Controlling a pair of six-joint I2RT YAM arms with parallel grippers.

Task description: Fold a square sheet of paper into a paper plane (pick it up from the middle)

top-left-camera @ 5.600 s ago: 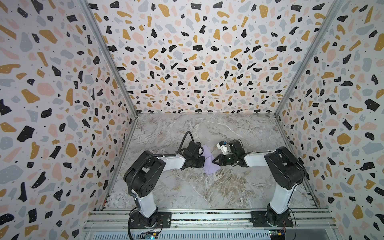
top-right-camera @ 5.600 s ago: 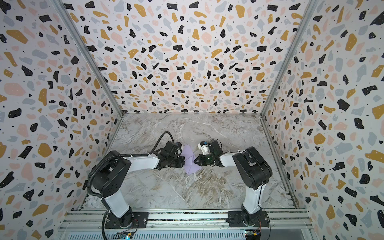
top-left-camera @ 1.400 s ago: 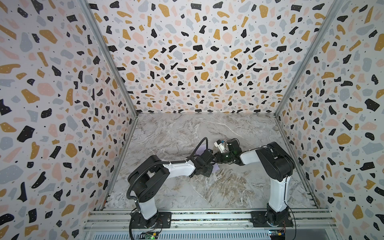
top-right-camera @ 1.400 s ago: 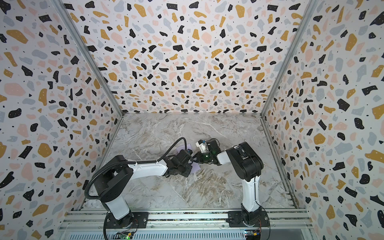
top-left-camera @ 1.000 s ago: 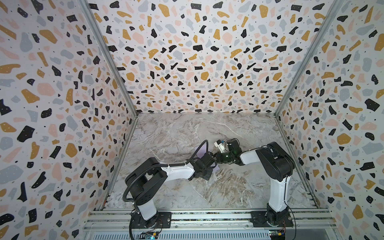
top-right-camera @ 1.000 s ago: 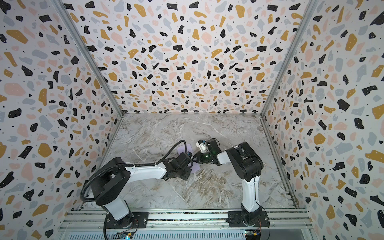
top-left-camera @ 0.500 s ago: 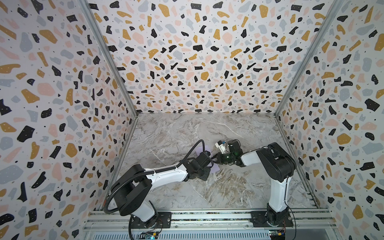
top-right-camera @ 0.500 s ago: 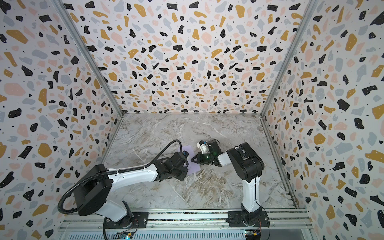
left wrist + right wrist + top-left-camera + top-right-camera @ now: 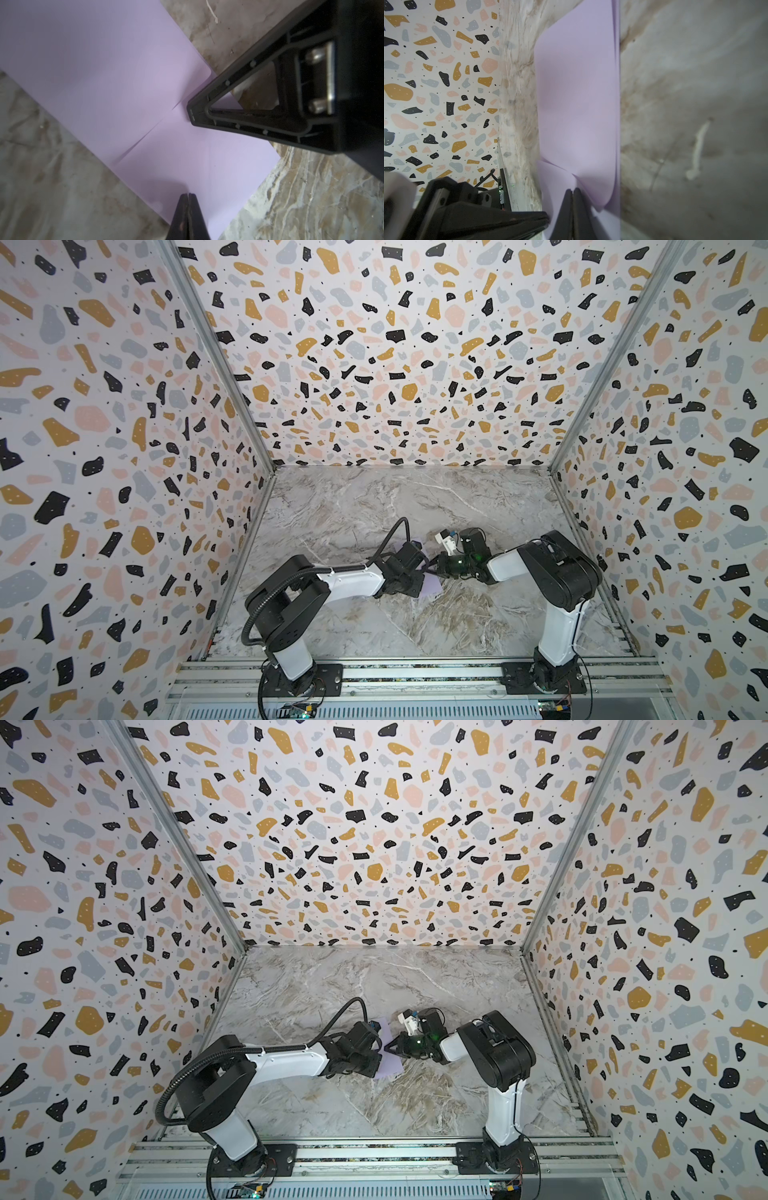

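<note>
The square sheet of paper lies pale lilac and folded on the marble table, between the two arms. Up close it is a long band with two flaps meeting at a seam across its middle. My left gripper is shut, its tip resting on the paper near one long edge. My right gripper is shut too, its tip pressing on the paper at the seam. One flap curls up beside it. A paper plane is not in view.
Terrazzo-patterned walls close the table in at the back and both sides. An aluminium rail carries both arm bases at the front. The left arm's cable loops up above the paper.
The left arm has swung its elbow out to the left and back, with its shut gripper sliding slightly over the paper. The right gripper has stayed on the paper.
</note>
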